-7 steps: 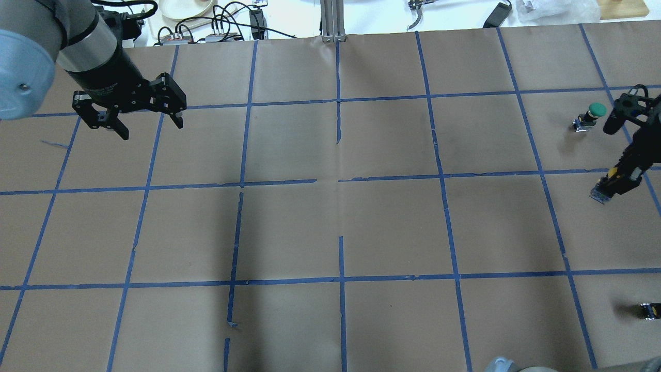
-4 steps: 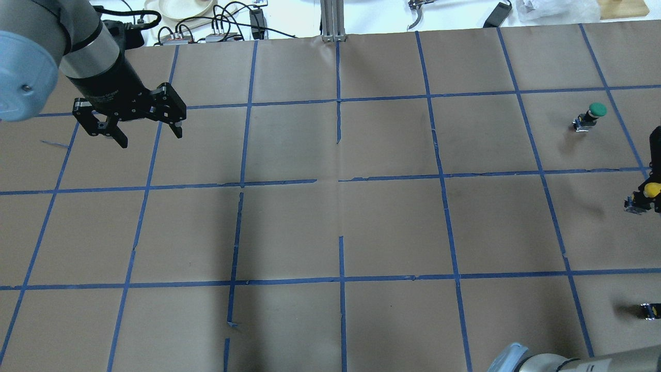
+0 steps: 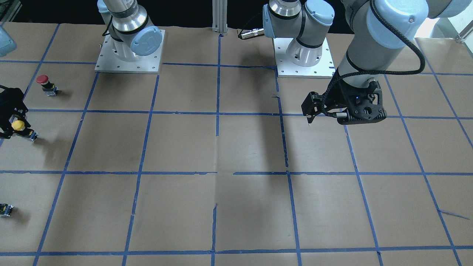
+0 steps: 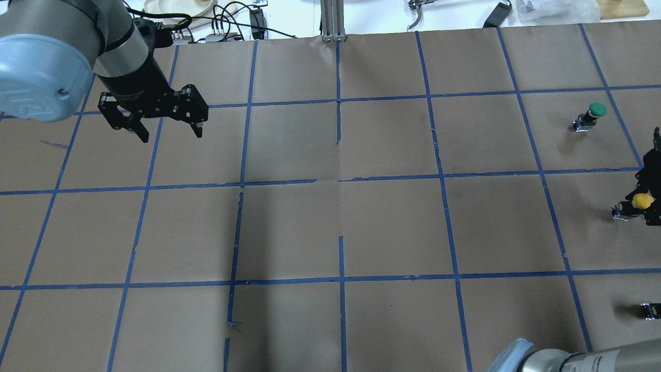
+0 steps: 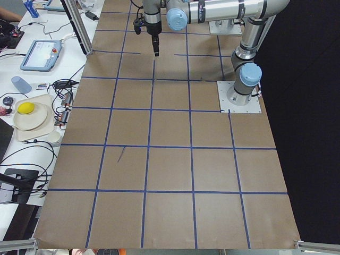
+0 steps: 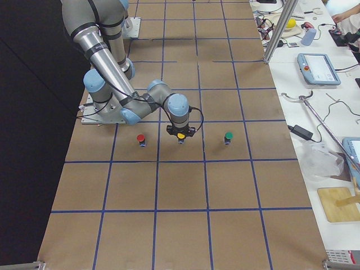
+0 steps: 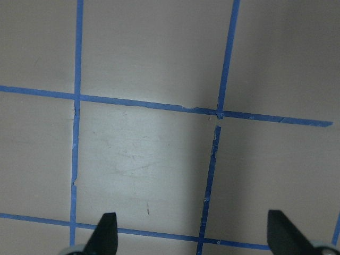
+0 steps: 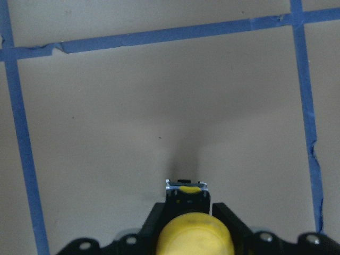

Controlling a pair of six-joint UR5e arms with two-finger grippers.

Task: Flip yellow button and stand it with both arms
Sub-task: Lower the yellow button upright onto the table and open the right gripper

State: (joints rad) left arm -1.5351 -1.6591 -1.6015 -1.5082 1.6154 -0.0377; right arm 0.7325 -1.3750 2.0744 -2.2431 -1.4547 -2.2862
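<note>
The yellow button [image 4: 642, 200] has a yellow cap, a black body and a grey-white block. It sits tilted between the fingers of my right gripper [image 4: 645, 204] at the table's right edge, low over the paper. It also shows in the front view [image 3: 17, 125], the right side view [image 6: 180, 135] and the right wrist view [image 8: 194, 234], cap toward the camera. The right gripper [image 3: 14, 127] is shut on its body. My left gripper [image 4: 171, 136] is open and empty over the far left of the table, as the left wrist view [image 7: 194, 236] also shows.
A green-capped button [image 4: 591, 114] stands beyond the yellow one. A red-capped button [image 3: 46, 83] stands on its robot side. A small dark part [image 4: 649, 310] is cut off by the frame edge. Brown paper with a blue tape grid [image 4: 341, 181] covers the table.
My right gripper has swung toward the right edge with the button; its yellow cap now shows on top. My left gripper has moved right, still open.
</note>
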